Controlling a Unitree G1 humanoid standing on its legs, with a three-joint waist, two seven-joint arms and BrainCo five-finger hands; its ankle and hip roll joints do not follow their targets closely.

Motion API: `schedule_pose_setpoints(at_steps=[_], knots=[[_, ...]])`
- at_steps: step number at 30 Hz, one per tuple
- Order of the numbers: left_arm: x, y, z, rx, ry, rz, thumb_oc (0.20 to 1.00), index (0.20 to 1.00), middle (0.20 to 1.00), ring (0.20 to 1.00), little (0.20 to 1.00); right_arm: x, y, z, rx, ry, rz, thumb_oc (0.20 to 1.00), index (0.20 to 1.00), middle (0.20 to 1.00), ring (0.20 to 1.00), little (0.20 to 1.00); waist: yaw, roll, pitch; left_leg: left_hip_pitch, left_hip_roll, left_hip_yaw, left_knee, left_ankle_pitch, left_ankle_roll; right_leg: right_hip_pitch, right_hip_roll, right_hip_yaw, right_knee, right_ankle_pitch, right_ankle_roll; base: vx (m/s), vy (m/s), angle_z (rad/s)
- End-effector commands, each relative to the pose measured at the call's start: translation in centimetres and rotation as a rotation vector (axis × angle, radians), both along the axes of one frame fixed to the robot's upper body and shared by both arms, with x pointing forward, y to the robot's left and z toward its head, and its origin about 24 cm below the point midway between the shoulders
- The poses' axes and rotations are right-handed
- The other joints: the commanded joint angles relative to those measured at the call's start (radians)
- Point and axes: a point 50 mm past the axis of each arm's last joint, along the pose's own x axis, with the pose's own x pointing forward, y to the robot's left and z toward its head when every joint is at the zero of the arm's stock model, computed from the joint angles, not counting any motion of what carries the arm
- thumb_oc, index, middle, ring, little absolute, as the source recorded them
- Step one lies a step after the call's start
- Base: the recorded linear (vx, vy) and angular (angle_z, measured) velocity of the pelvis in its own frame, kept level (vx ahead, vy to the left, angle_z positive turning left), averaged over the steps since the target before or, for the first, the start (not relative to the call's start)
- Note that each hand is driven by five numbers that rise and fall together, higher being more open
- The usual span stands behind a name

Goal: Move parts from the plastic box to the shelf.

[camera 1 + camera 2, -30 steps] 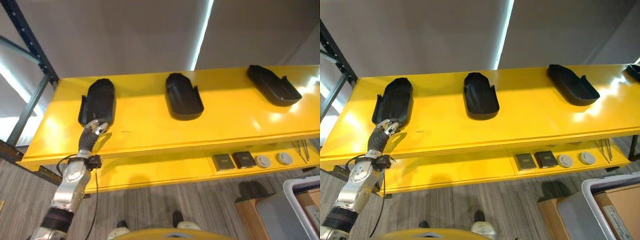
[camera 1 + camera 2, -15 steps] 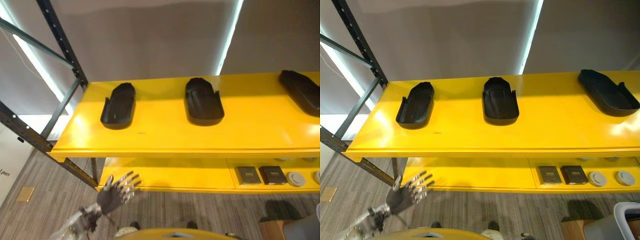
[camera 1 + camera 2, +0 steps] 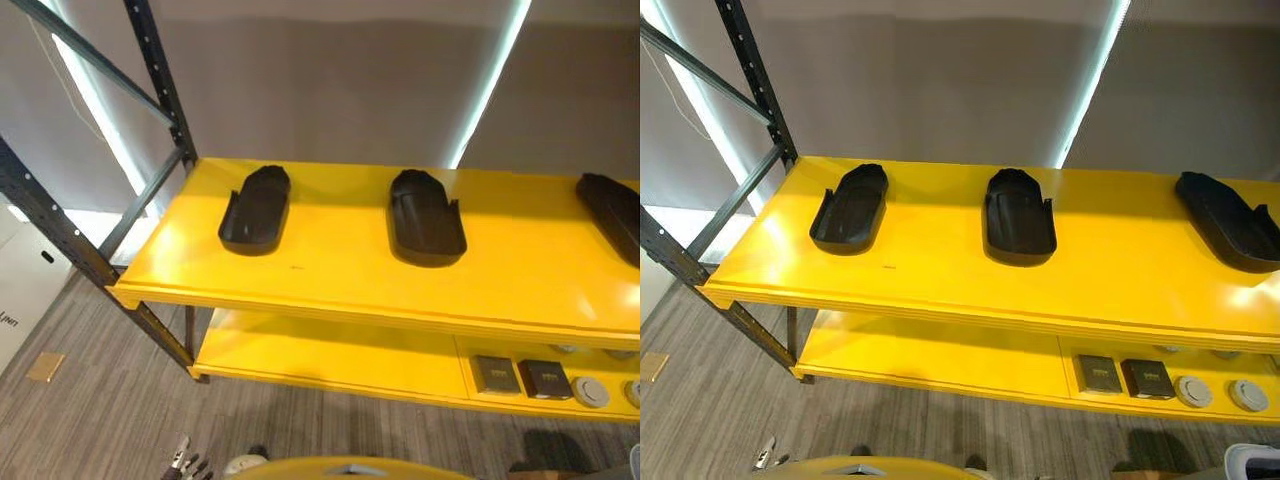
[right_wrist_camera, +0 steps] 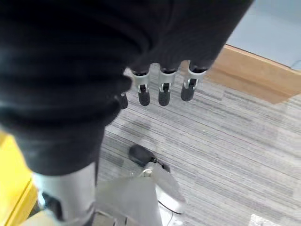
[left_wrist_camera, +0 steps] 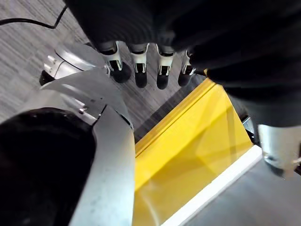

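The left hand [image 5: 150,70] has dropped from the left black part [image 3: 256,209] on the yellow shelf [image 3: 340,275]; its fingers [image 3: 186,466] hang relaxed, empty.

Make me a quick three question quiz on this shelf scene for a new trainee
1. True or false: the left hand holds a part.
2. How many black parts lie on the top shelf in the right eye view?
3. Which sits nearest the dark rack post: A the left part, B the middle part, C the right part?

Key: 1 false, both it and the right hand hang with relaxed fingers holding nothing. 2 three. 3 A.
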Motion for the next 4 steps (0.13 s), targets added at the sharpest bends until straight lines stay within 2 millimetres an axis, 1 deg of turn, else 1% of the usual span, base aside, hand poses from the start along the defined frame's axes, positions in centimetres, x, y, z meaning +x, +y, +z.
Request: schedule_pose_setpoints(at_steps=[1,4], knots=[[3.59,0.78,0.64,0.130,-0.106,-0.083,1.000,1.000,1.000,1.000,1.000,1.01,0.01,0.06,-0.026,-0.026,0.005,1.000,1.000,1.000,1.000,1.000,0.004,-0.019,0.048,-0.003,0.014,-0.002,0.062,-0.027,0.033,0.004,-0.051,-0.014,0.027,0.012,0.032,0.03,-0.001,0.00],[4.07,0.57,0.58,0.177,-0.102,-0.110,1.000,1.000,1.000,1.000,1.000,0.56,0.33,-0.11,-0.023,-0.026,-0.004,1.000,1.000,1.000,1.000,1.000,-0.003,-0.021,0.048,0.000,0.013,0.003,0.062,-0.030,0.034,0.005,-0.051,-0.011,0.025,0.013,0.031,0.00,0.000,0.00]])
